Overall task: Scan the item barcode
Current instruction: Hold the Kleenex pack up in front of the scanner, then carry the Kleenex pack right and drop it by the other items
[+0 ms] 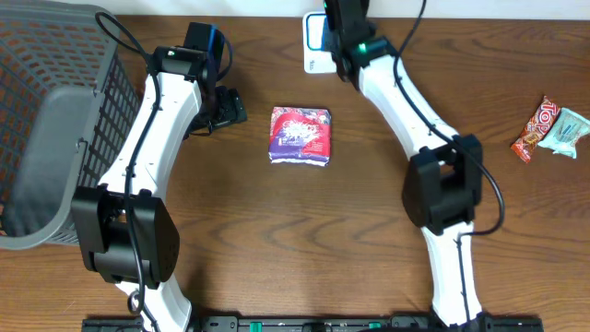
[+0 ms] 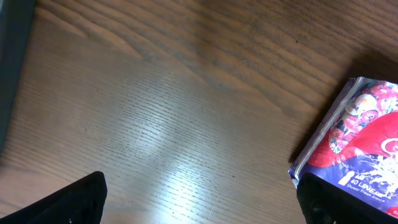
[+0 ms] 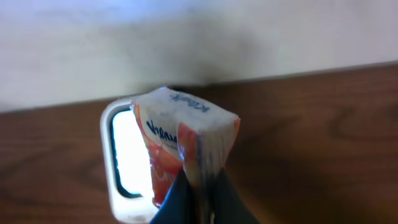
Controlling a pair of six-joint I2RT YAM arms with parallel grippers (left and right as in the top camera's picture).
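The right fingers (image 3: 175, 205) are sitting closest to the lens in the right wrist view. They are clenched on the lower edge of the tissue pack (image 3: 186, 134) and are squeezing that edge into a thin fold. They are holding the pack off the counter (image 3: 311, 137), at its far edge near the wall and just in front of the scanner (image 3: 127, 158). The scanner's window is glowing behind the pack's left side. In the overhead view the right arm is covering the pack.

Handling: the pack is looking light, soft and compressible, and its film wrap is likely slippery. A hard pinch is deforming it rather than damaging it. The end fold, where the fingers are gripping now, is probably the best hold, because it is leaving the broad faces uncovered for reading.

Orientation: the long axis is running away from the fingers, upward in the wrist view and leaning slightly left. The branded end face is pointing up and away. One broad orange-and-white face is turning toward the scanner window. No barcode is showing in any view, so its side cannot be told.

The left fingers (image 2: 74, 202) are standing wide apart and holding nothing, low over bare counter beside a purple packet (image 1: 300, 136) lying flat mid-counter.
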